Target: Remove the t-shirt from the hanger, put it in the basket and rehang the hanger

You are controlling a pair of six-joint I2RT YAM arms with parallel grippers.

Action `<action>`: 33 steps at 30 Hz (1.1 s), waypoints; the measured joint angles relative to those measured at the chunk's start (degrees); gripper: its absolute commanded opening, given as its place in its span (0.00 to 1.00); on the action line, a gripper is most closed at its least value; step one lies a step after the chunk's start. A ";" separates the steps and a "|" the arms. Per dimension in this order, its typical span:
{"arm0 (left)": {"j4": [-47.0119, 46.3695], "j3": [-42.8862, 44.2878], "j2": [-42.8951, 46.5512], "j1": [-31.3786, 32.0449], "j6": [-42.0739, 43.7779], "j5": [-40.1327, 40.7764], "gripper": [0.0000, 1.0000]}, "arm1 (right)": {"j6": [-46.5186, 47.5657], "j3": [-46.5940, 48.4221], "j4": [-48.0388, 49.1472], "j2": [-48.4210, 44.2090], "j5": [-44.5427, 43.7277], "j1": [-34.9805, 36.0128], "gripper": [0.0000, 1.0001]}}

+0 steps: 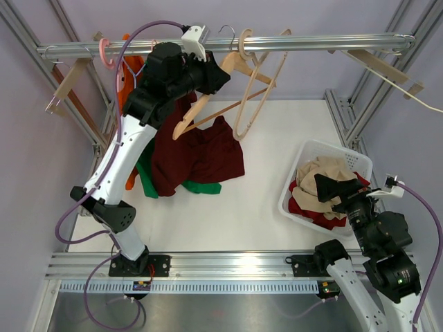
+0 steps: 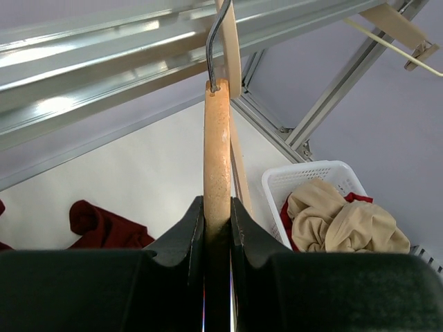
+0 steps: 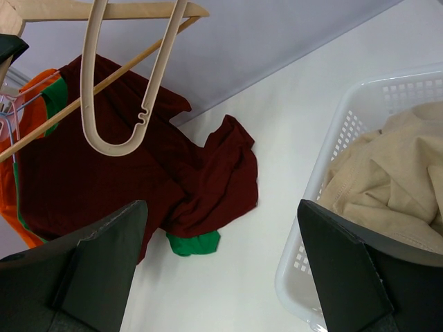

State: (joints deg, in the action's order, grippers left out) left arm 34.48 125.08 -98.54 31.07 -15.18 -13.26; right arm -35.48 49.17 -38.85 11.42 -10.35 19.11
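Black-and-white arms (image 1: 131,149), purple cables (image 1: 57,230)

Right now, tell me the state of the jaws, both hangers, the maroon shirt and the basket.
Left jaws, shut on the wooden hanger.
Right jaws, open, holding nothing.
Wooden hanger, tilted, hook above the rail.
Pale hanger, bare, hanging on the rail.
Maroon t-shirt, slumped onto the table; whether it's off the hanger, cannot tell.
Basket, holding beige and red clothes.
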 measured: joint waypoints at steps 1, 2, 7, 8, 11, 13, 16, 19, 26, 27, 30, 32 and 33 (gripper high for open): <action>-0.31 0.00 0.00 -0.20 -0.11 -0.28 0.00 | 0.00 0.00 0.00 -0.07 0.00 0.00 1.00; -0.57 0.00 0.00 -0.44 -0.22 -0.55 0.00 | 0.00 0.00 0.00 -0.11 0.00 0.00 1.00; -2.73 -1.95 0.00 -1.97 -0.98 -1.95 0.00 | 0.00 0.00 0.00 -0.20 0.00 0.00 1.00; -3.06 -2.80 0.00 -2.21 -1.18 -2.16 0.00 | 0.00 0.00 -0.02 -0.26 0.00 0.00 0.99; -4.74 -6.86 0.28 -3.08 -1.55 -3.08 0.00 | -0.02 0.15 -0.02 -0.33 0.04 0.00 1.00; -7.34 -9.07 0.35 -3.58 -1.49 -4.15 0.00 | -0.02 0.33 -0.02 -0.37 0.15 0.00 0.99; -8.79 -10.36 1.05 -4.20 -1.81 -5.22 0.00 | -0.02 0.55 -0.11 -0.52 0.55 0.00 0.99; -8.72 -11.08 1.88 -4.92 -2.23 -5.66 0.00 | -0.02 0.76 -0.07 -0.76 0.61 0.00 0.99; -11.61 -15.28 4.11 -5.42 -2.40 -5.68 0.00 | -0.11 0.79 0.04 -0.85 1.09 0.00 0.99; -12.13 -15.89 4.39 -5.49 -2.43 -5.70 0.00 | -0.11 0.79 0.02 -0.85 1.09 0.00 0.99; -13.29 -17.07 4.90 -5.64 -2.60 -5.95 0.00 | -0.11 0.79 0.02 -0.85 1.09 0.00 1.00; -14.32 -17.90 5.16 -5.70 -2.80 -6.10 0.00 | -0.09 0.79 0.02 -0.85 1.09 0.00 0.99; -14.75 -18.21 5.22 -5.70 -2.89 -6.19 0.00 | -0.09 0.79 0.02 -0.85 1.09 0.00 0.99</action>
State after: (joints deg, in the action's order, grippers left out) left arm 19.73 106.87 -93.32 25.36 -18.06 -19.44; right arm -35.57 49.95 -38.83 10.57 -9.26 19.11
